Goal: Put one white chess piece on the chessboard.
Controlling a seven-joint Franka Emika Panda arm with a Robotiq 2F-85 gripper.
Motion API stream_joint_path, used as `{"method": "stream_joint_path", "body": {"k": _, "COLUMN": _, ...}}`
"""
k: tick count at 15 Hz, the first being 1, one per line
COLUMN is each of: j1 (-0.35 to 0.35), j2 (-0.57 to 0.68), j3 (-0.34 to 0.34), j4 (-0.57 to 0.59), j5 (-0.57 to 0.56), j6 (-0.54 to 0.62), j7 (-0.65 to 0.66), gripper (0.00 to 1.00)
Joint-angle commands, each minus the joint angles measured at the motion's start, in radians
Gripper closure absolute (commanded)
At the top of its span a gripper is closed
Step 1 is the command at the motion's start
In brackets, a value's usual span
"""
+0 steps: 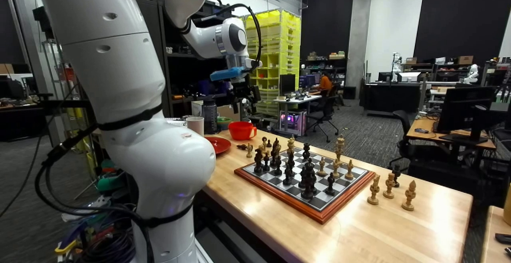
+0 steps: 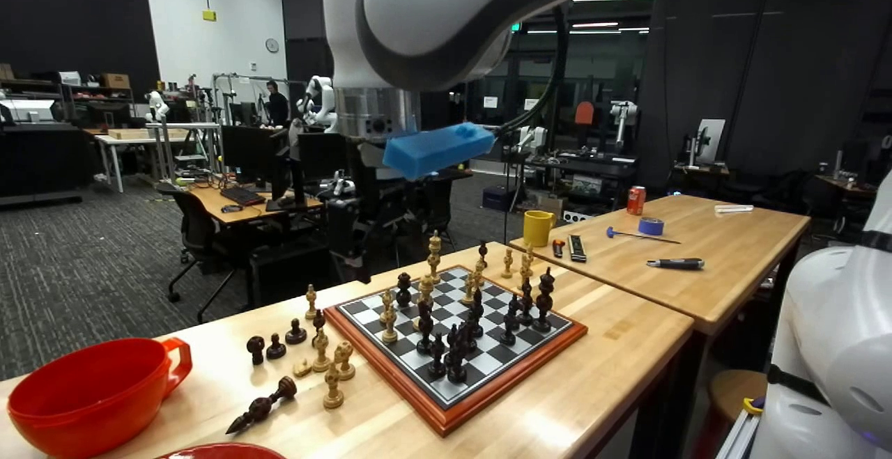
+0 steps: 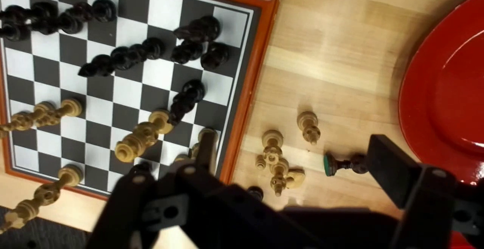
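I have the gripper (image 3: 297, 158) hanging over the table (image 2: 557, 389), its fingers (image 3: 392, 170) set wide apart. The chessboard (image 3: 126, 92) lies flat below, crowded with dark pieces (image 3: 153, 48) and pale pieces (image 3: 147, 133). In the wrist view, just beyond its edge, I see a lone pale piece (image 3: 307, 125) upright, a little apart from a tight cluster of pale pieces (image 3: 273, 147); near it a toppled dark piece (image 3: 342, 164) lies partly hidden from me by one fingertip, and the gripper's own body covers one corner of the board. A red plate (image 3: 446, 90) sits on that same side, with a red cup (image 1: 241, 130) near it in both exterior views. Off the board's opposite side, in an exterior view, three pale pieces (image 1: 389, 189) and a dark one (image 1: 396, 177) stand on the table. A yellow mug (image 2: 536, 229) stands on the next table (image 2: 739, 243).
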Motion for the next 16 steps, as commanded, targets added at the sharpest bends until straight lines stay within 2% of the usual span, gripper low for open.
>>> {"method": "stream_joint_path", "body": {"k": 1, "j1": 0.014, "j2": 0.018, "j3": -0.007, "j4": 0.001, "j5": -0.015, "j6": 0.019, "j7": 0.017, "gripper": 0.00}}
{"method": "stream_joint_path", "body": {"k": 6, "j1": 0.017, "j2": 0.055, "j3": 0.000, "j4": 0.011, "j5": -0.033, "j6": 0.025, "j7": 0.023, "gripper": 0.00}}
{"method": "stream_joint_path", "body": {"k": 11, "j1": 0.043, "j2": 0.197, "j3": 0.033, "j4": 0.068, "j5": -0.098, "j6": 0.026, "j7": 0.075, "gripper": 0.00}}
{"method": "stream_joint_path", "body": {"k": 16, "j1": 0.088, "j2": 0.337, "j3": 0.017, "j4": 0.136, "j5": -0.148, "j6": 0.026, "j7": 0.118, "gripper": 0.00}}
